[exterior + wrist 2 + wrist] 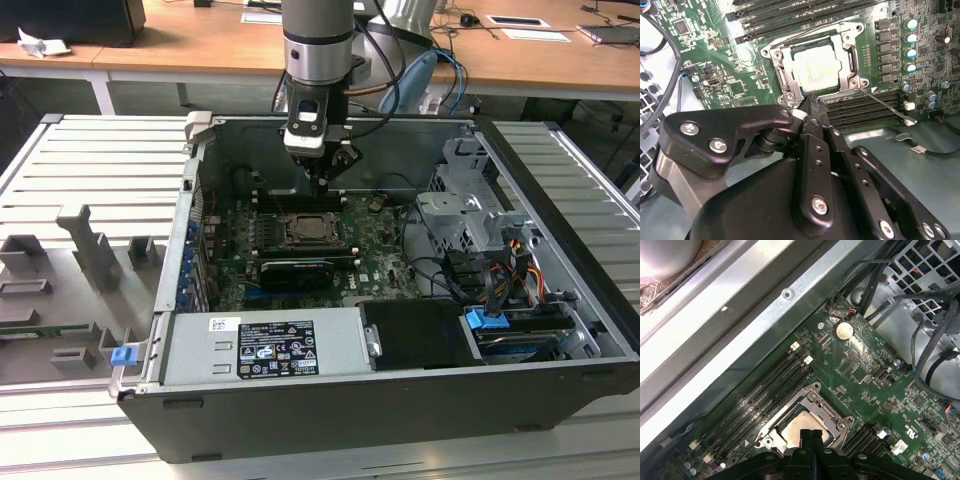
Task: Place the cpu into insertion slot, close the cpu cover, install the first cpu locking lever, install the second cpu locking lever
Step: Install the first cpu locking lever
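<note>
The pale silver cpu (pixel 815 67) lies in the insertion slot (pixel 305 232) on the green motherboard. The silvery cpu cover (pixel 781 52) lies flat around it, and the chip shows through its window. One thin wire locking lever (pixel 887 105) sticks out from a socket corner, across the memory slots. Another thin wire lever (pixel 805 34) runs along the opposite side of the socket. My gripper (pixel 812 104) hangs just above the socket's edge, its black fingers pressed together with nothing between them. In the first wrist view the gripper (pixel 810 434) overlaps the chip (pixel 792 429).
The motherboard sits deep inside an open computer case (pixel 330 420). Long black memory slots (pixel 765 390) flank the socket. A drive cage (pixel 465 215) with cables stands on the exterior view's right. A power supply (pixel 265 345) lies at the front, and a coin battery (pixel 843 330) is on the board.
</note>
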You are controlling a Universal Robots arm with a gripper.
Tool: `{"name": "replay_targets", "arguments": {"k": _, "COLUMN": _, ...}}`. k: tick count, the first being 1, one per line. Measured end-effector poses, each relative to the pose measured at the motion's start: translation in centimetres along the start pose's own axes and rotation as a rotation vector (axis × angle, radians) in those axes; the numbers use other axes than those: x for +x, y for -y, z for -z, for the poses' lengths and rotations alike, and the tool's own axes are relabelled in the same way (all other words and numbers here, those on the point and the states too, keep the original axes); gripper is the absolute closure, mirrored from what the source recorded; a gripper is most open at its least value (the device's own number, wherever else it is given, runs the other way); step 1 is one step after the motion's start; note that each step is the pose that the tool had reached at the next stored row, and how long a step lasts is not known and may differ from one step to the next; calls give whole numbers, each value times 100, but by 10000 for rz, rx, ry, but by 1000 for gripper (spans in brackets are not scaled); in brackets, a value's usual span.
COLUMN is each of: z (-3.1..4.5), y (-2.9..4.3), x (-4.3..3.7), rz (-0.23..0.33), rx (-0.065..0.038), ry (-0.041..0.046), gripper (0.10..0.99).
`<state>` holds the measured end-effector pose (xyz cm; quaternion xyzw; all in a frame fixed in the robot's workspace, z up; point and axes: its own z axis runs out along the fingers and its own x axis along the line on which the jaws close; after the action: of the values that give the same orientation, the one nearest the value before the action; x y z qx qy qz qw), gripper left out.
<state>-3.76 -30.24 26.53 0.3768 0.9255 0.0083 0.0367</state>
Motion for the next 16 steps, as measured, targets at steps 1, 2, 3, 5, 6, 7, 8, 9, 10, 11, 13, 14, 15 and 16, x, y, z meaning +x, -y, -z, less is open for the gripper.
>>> {"name": "replay_targets", "arguments": {"k": 1, "z": 0, "y": 0, "x": 0, "rz": 79, "rx": -5, "ry": -3, "gripper": 980}}
{"name": "replay_targets", "arguments": {"k": 2, "z": 0, "y": 0, "x": 0, "rz": 136, "rx": -9, "ry": -6, "gripper": 980}}
{"name": "replay_targets", "arguments": {"k": 3, "z": 0, "y": 0, "x": 0, "rz": 242, "rx": -16, "ry": -10, "gripper": 980}}
{"name": "replay_targets", "arguments": {"k": 5, "z": 0, "y": 0, "x": 0, "rz": 349, "rx": -22, "ry": -15, "gripper": 980}}
{"name": "replay_targets", "arguments": {"k": 6, "z": 0, "y": 0, "x": 0, "rz": 436, "rx": -27, "ry": -19, "gripper": 980}}
{"name": "replay_targets", "arguments": {"k": 7, "z": 0, "y": 0, "x": 0, "rz": 547, "rx": -35, "ry": -23, "gripper": 980}}
{"name": "replay_targets", "arguments": {"k": 8, "z": 0, "y": 0, "x": 0, "rz": 663, "rx": -42, "ry": -29, "gripper": 980}}
{"name": "replay_targets", "arguments": {"k": 9, "z": 0, "y": 0, "x": 0, "rz": 711, "rx": -44, "ry": -31, "gripper": 980}}
{"name": "replay_targets", "arguments": {"k": 10, "z": 0, "y": 0, "x": 0, "rz": 763, "rx": -48, "ry": -33, "gripper": 980}}
{"name": "replay_targets", "arguments": {"k": 11, "z": 0, "y": 0, "x": 0, "rz": 862, "rx": -54, "ry": -37, "gripper": 980}}
{"name": "replay_targets", "arguments": {"k": 13, "z": 0, "y": 0, "x": 0, "rz": 969, "rx": -61, "ry": -42, "gripper": 980}}
{"name": "replay_targets", "arguments": {"k": 14, "z": 0, "y": 0, "x": 0, "rz": 1049, "rx": -66, "ry": -45, "gripper": 980}}
{"name": "replay_targets", "arguments": {"k": 15, "z": 0, "y": 0, "x": 0, "rz": 1104, "rx": -68, "ry": -48, "gripper": 980}}
{"name": "replay_targets", "arguments": {"k": 16, "z": 0, "y": 0, "x": 0, "rz": 1161, "rx": -73, "ry": -50, "gripper": 980}}
